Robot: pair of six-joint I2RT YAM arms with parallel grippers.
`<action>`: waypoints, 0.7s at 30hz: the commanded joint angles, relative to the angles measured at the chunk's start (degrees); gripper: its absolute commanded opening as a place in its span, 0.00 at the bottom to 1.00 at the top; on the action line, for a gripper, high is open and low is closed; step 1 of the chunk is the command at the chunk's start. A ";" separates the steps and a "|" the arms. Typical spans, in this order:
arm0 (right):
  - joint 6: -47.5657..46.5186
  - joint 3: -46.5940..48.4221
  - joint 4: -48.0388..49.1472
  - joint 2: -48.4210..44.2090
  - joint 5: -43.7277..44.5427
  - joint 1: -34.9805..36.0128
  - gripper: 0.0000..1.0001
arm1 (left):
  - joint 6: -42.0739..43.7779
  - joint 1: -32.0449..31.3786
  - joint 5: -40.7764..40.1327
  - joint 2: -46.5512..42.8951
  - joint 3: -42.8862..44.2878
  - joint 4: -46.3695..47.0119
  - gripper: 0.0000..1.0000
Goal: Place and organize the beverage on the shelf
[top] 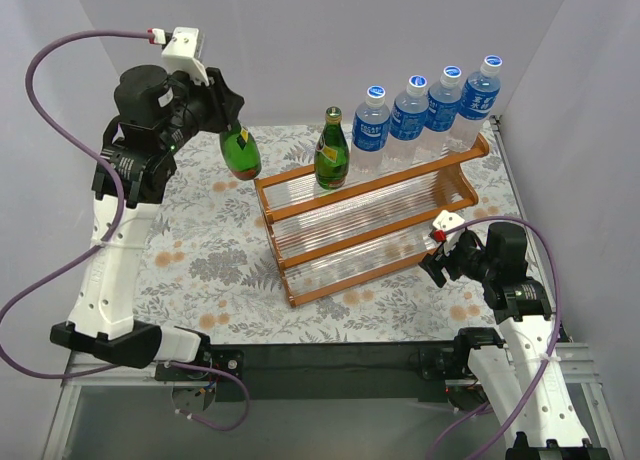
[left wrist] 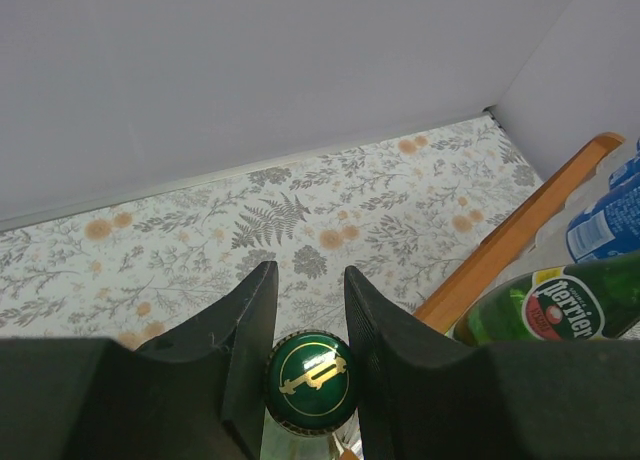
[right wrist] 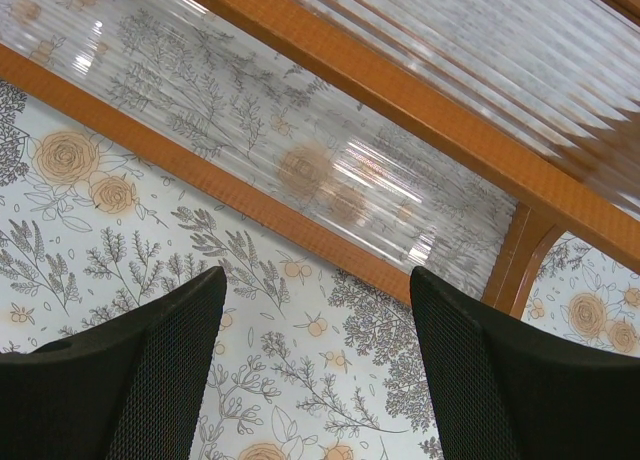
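Observation:
The shelf [top: 375, 225] is an orange-brown stepped rack with pale slatted tiers, standing mid-table. On its top tier stand several clear bottles with blue labels and blue caps [top: 425, 110] and one dark green bottle [top: 331, 152] at the left end. My left gripper [top: 222, 112] is shut on the neck of the second green bottle [top: 240, 151], held above the table left of the shelf. In the left wrist view its green cap [left wrist: 308, 378] sits between the fingers [left wrist: 245, 345]. My right gripper [top: 436, 263] is open and empty by the shelf's lower right corner [right wrist: 520, 255].
The table carries a floral cloth [top: 200, 260]. White walls close the back and both sides. The shelf's middle and bottom tiers [right wrist: 330, 170] hold nothing. The standing green bottle's yellow label shows in the left wrist view [left wrist: 560, 305].

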 commanded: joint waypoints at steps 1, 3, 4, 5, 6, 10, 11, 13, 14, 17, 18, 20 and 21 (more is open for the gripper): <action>0.00 -0.16 1.75 -0.03 -0.32 -0.34 0.80 | 0.21 -2.47 -2.10 0.02 5.57 5.30 0.00; 0.00 -0.16 1.75 -0.03 -0.41 -0.34 0.80 | 0.48 -4.14 -3.15 1.16 7.16 4.87 0.00; 0.00 -0.16 1.66 -0.03 -0.33 -0.34 0.80 | 0.74 -4.67 -3.51 1.52 7.77 4.69 0.00; 0.00 -0.16 1.66 -0.12 -0.32 -0.43 0.80 | 0.74 -5.71 -3.60 1.87 9.08 4.34 0.00; 0.00 -0.16 1.75 -0.21 -0.32 -0.43 0.80 | 0.65 -6.25 -3.86 2.13 9.53 4.25 0.00; 0.00 -0.16 1.66 -0.03 -0.33 -0.43 0.80 | 0.48 -9.15 -4.22 3.28 11.90 3.46 0.00; 0.00 -0.16 1.75 0.05 -0.32 -0.69 0.80 | 0.30 -10.28 -4.22 3.37 12.08 3.37 0.00; 0.00 -0.16 1.75 0.05 -0.32 -0.60 0.80 | 0.21 -11.69 -4.04 3.54 12.61 3.11 0.00; 0.00 -0.16 1.66 0.05 -0.32 -0.60 0.80 | 0.13 -12.14 -4.04 3.63 12.78 2.84 0.00; 0.00 -0.24 1.75 -0.03 -0.41 -0.69 0.80 | 0.04 -13.80 -3.86 3.81 12.96 2.58 0.00; 0.00 -0.24 1.75 -0.03 -0.33 -0.69 0.80 | 0.04 -14.16 -3.86 3.81 12.96 2.32 0.00; 0.00 -0.24 1.66 -0.03 -0.33 -0.78 0.80 | 0.04 -15.12 -3.86 3.89 13.14 2.05 0.00; 0.00 -0.16 1.66 -0.12 -0.41 -0.78 0.80 | 0.12 -15.48 -3.86 3.89 13.14 1.88 0.00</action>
